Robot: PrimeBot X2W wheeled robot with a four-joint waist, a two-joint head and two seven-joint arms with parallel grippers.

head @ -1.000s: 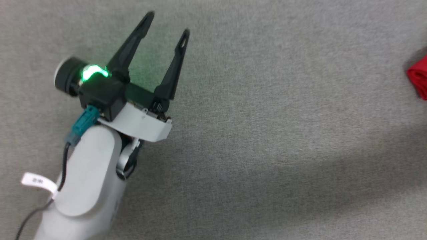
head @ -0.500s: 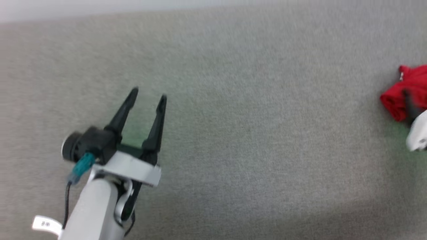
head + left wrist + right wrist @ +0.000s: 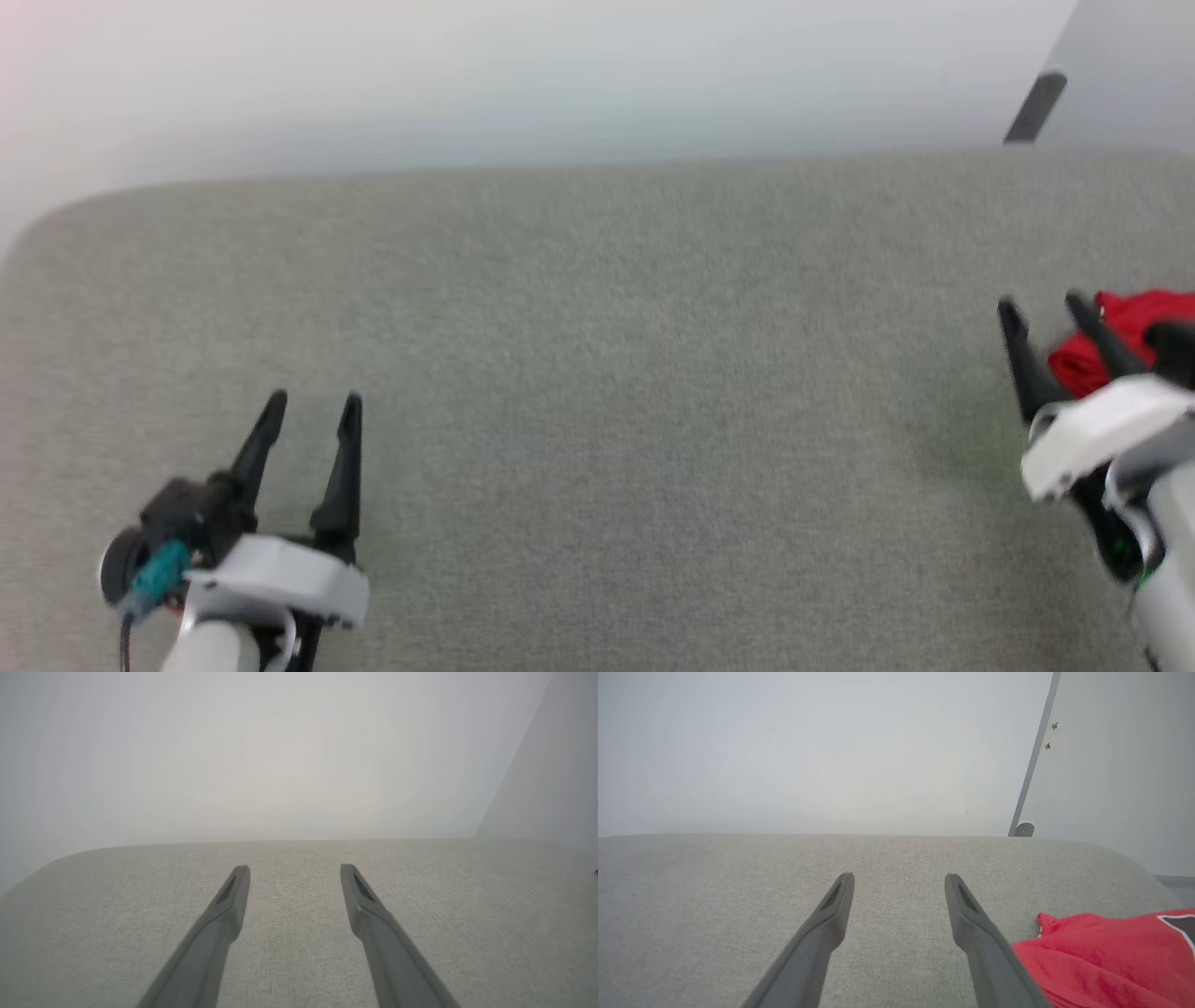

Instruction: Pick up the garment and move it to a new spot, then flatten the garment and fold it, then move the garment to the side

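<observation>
Nearest me, the left fingers (image 3: 344, 467) sit low left over bare grey tabletop (image 3: 597, 392), spread wide with nothing between them. The right fingers (image 3: 1025, 364) are low right, also spread wide and holding nothing. Key relation: the garment (image 3: 1134, 315) lies to the right of the right fingers, at the tabletop's right side. In the right wrist view the garment (image 3: 1101, 961) sits just beside the outer finger; I can't tell if they touch. The right arm is far nearer, and the left fingers are well apart from it, across the whole tabletop. I can't call the long axis because the frame edge cuts the red mass, though what shows runs off rightward. A corner of black, white-edged lettering shows on it. Stage is my judgement only: this fits a garment waiting for pickup, or one already set aside after folding. It is too cropped to tell folded from bunched. Count: one garment, two arms, two fingers each. Farthest, a pale wall (image 3: 560, 75) stands behind the tabletop's back edge.
</observation>
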